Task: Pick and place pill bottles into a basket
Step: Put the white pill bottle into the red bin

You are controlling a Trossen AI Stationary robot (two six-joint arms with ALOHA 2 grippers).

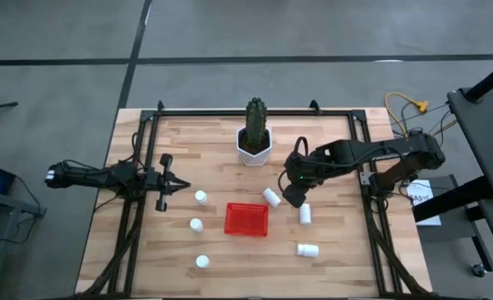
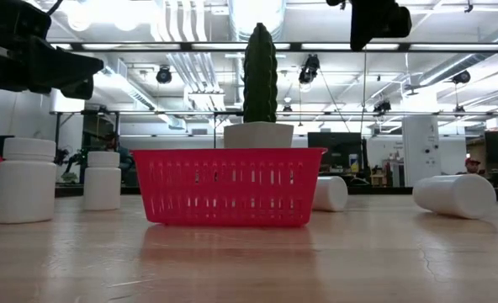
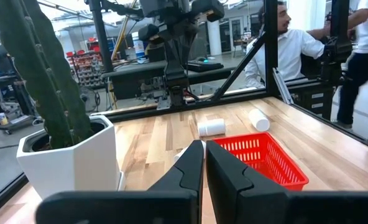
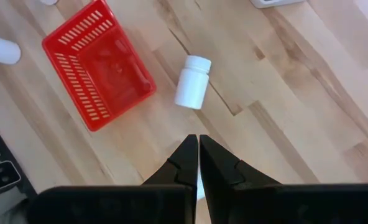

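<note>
- Opening the right gripper (image 4: 198, 144) is needed first: its fingers are pressed together on nothing, hovering above the table.
- The lying pill bottle (image 4: 192, 81) is seen just ahead of those fingertips, right of the empty basket (image 4: 97, 64); the jaws should be lowered across its body.
- The left gripper (image 1: 180, 187), likewise closed and empty, is parked at the left.

Slotted red plastic basket (image 2: 228, 187) on slightly glossy, grained wooden table (image 2: 384, 252)
</note>
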